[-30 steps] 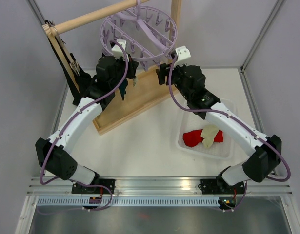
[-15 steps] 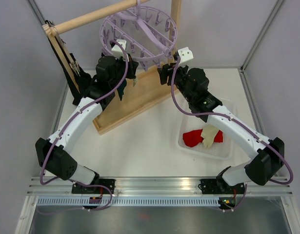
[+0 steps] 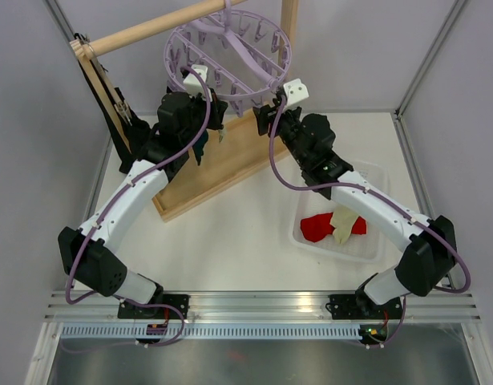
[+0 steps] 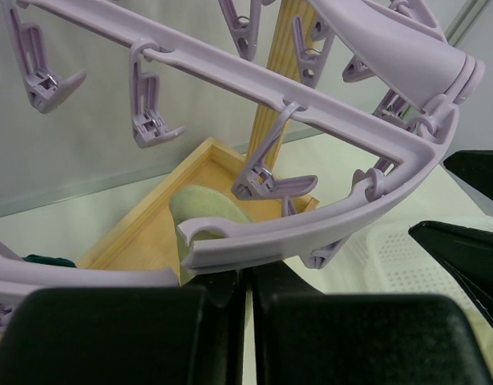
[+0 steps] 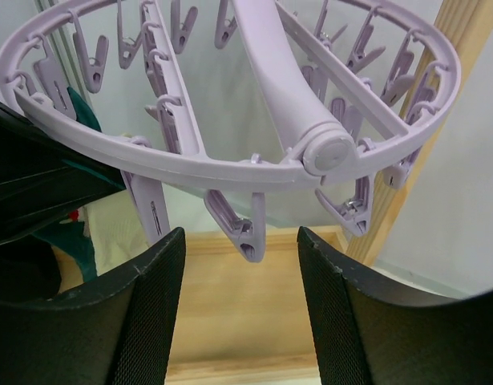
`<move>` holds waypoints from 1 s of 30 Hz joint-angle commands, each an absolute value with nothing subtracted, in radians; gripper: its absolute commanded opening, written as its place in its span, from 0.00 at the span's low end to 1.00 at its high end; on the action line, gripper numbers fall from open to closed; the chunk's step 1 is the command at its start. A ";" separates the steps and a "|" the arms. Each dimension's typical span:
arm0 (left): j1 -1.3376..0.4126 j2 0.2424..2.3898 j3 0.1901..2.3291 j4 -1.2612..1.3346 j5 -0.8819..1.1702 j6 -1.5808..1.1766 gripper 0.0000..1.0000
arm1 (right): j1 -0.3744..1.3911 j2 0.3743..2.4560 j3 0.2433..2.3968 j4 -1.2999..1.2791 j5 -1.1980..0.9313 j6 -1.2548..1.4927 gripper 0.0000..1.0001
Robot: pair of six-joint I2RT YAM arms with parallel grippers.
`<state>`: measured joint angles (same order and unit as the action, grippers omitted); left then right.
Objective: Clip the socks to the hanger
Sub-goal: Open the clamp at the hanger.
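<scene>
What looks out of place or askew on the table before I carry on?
Nothing looks spilled or damaged. The only oddity is that the wooden rack sits diagonal to the table edges. The hanger hangs from its bar, and the red sock and cream sock lie in the bin.

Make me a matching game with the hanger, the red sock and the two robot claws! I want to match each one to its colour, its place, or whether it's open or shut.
Things:
1. hanger
2. red sock
3. left claw
4. right claw

Matches:
A. lying in the clear tray
B. partly open
C. lavender
D. shut

Pairs: 1-C, 2-A, 3-D, 4-B
</scene>
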<state>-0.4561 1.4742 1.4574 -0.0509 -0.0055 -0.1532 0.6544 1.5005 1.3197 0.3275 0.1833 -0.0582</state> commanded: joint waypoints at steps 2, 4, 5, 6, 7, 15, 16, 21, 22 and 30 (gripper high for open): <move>-0.457 1.463 1.502 0.006 -0.005 -0.127 0.02 | 0.675 1.516 1.298 0.477 0.206 -0.121 0.64; -0.457 1.462 1.502 0.006 -0.005 -0.127 0.02 | 0.680 1.525 1.302 0.479 0.212 -0.124 0.64; -0.457 1.463 1.502 0.006 -0.005 -0.127 0.02 | 0.681 1.528 1.307 0.480 0.219 -0.126 0.64; -0.457 1.463 1.502 0.006 -0.005 -0.127 0.02 | 0.683 1.532 1.307 0.485 0.232 -0.132 0.64; -0.457 1.463 1.500 0.006 -0.005 -0.129 0.02 | 0.687 1.534 1.307 0.486 0.242 -0.135 0.64; -0.457 1.462 1.500 -0.021 -0.005 -0.126 0.02 | 0.709 1.560 1.312 0.529 0.324 -0.161 0.64; -0.457 1.462 1.500 -0.021 -0.005 -0.126 0.02 | 0.710 1.565 1.316 0.526 0.327 -0.167 0.64; -0.457 1.462 1.502 -0.021 -0.005 -0.124 0.02 | 0.722 1.594 1.351 0.509 0.344 -0.183 0.64; -0.457 1.462 1.503 -0.020 -0.005 -0.123 0.02 | 0.724 1.597 1.358 0.508 0.345 -0.186 0.64; -0.457 1.465 1.503 -0.023 -0.005 -0.121 0.02 | 0.736 1.618 1.376 0.535 0.403 -0.212 0.64</move>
<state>-0.4561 1.4742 1.4574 -0.0593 -0.0051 -0.1532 0.7288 1.6135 1.3239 0.4789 0.3660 -0.1890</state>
